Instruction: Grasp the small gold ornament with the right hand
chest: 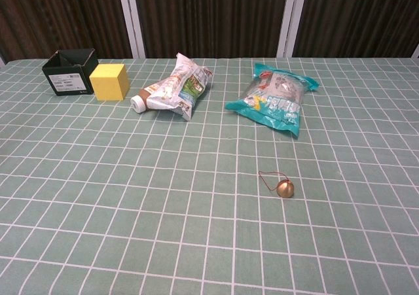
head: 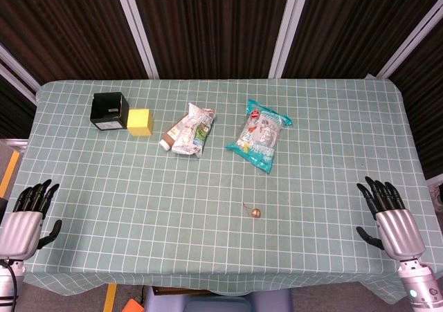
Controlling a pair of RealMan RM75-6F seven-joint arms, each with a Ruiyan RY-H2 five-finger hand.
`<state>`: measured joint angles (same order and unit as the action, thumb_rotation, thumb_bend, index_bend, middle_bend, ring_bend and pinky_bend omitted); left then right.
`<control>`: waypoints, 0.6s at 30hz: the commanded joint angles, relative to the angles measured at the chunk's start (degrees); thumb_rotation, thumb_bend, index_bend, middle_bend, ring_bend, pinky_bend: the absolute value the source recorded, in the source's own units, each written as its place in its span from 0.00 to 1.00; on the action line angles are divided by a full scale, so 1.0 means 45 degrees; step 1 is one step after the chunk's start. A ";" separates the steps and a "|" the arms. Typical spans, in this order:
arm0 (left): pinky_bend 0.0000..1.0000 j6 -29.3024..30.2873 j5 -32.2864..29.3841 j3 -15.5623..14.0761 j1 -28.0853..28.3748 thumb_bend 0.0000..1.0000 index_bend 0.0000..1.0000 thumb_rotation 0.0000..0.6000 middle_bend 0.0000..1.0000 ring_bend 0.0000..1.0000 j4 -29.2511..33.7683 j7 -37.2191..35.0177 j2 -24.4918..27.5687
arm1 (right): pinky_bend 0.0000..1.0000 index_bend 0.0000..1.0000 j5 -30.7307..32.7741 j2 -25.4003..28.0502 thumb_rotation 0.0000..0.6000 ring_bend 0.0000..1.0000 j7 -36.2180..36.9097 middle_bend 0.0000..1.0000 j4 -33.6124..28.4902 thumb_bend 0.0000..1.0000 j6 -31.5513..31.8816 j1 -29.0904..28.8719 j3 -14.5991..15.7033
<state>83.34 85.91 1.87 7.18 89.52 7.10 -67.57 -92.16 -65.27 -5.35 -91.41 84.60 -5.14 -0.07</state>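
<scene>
The small gold ornament (head: 256,213) (chest: 285,189) is a shiny ball with a thin red string loop, lying on the green checked tablecloth near the front middle. My right hand (head: 387,215) hovers open above the table's right front corner, well to the right of the ornament, fingers spread and holding nothing. At the left front corner my left hand (head: 28,215) hovers open too, empty. Neither hand shows in the chest view.
Further back lie a teal snack bag (head: 259,133) (chest: 275,97), a crumpled white packet with a brown tube (head: 188,129) (chest: 175,89), a yellow cube (head: 140,122) (chest: 109,81) and a black box (head: 109,110) (chest: 69,71). Table edges run close to both hands.
</scene>
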 commanded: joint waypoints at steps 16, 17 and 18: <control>0.06 -0.0184 0.0079 -0.0014 0.0143 0.42 0.00 1.00 0.00 0.00 -0.0030 -0.0241 -0.0095 | 0.00 0.34 -0.1695 -0.2647 1.00 0.00 -0.0529 0.00 0.1269 0.32 -0.3753 -0.3114 -0.0010; 0.06 -0.0206 0.0065 -0.0017 0.0146 0.41 0.00 1.00 0.00 0.00 -0.0026 -0.0288 -0.0083 | 0.00 0.35 -0.1654 -0.2926 1.00 0.00 -0.0609 0.00 0.1373 0.32 -0.3889 -0.3271 -0.0103; 0.06 -0.0252 0.0041 -0.0019 0.0158 0.41 0.00 1.00 0.00 0.00 -0.0002 -0.0370 -0.0053 | 0.00 0.40 -0.1611 -0.3290 1.00 0.00 -0.0682 0.00 0.1506 0.32 -0.4052 -0.3474 -0.0209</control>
<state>82.31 86.15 1.79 7.85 89.46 5.59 -67.89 -99.28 -76.75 -6.96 -85.98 68.69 -18.19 0.09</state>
